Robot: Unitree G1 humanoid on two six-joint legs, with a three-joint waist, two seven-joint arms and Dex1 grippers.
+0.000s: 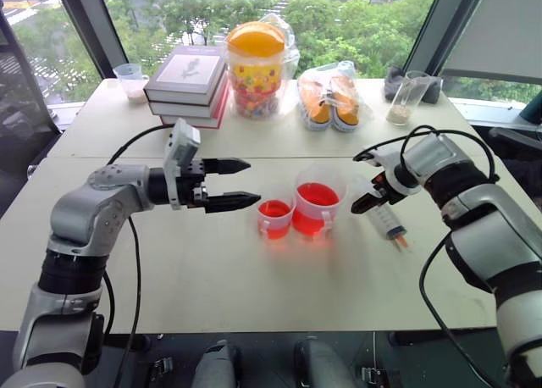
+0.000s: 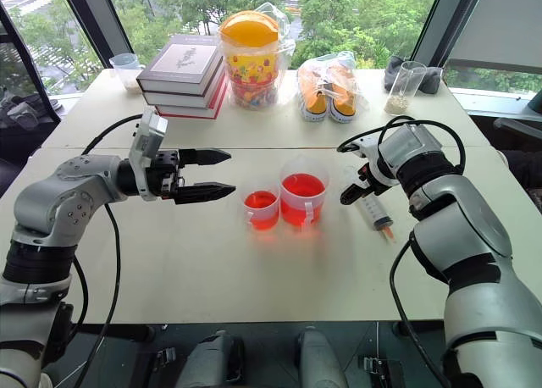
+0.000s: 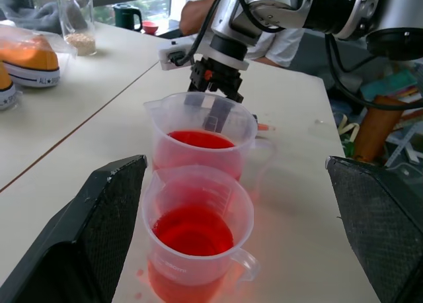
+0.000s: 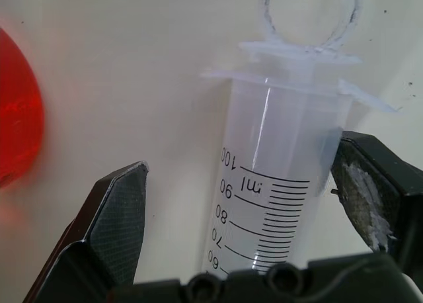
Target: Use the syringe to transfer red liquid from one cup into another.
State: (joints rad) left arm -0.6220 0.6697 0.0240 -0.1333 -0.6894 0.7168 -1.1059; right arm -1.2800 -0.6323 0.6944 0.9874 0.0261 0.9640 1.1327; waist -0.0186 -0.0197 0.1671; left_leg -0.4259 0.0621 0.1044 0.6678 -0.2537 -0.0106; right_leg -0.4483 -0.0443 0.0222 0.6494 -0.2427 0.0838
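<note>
Bright, even daylight from windows

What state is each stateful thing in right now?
syringe: lying on the table, between the open fingers, not gripped
small cup: upright, part full of red liquid
large cup: upright, part full of red liquid
left gripper: open, empty
right gripper: open, straddling syringe

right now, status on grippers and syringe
Left gripper open, level, beside the small cup. Right gripper open, straddling the syringe, which lies on the table. Nothing blocking.
</note>
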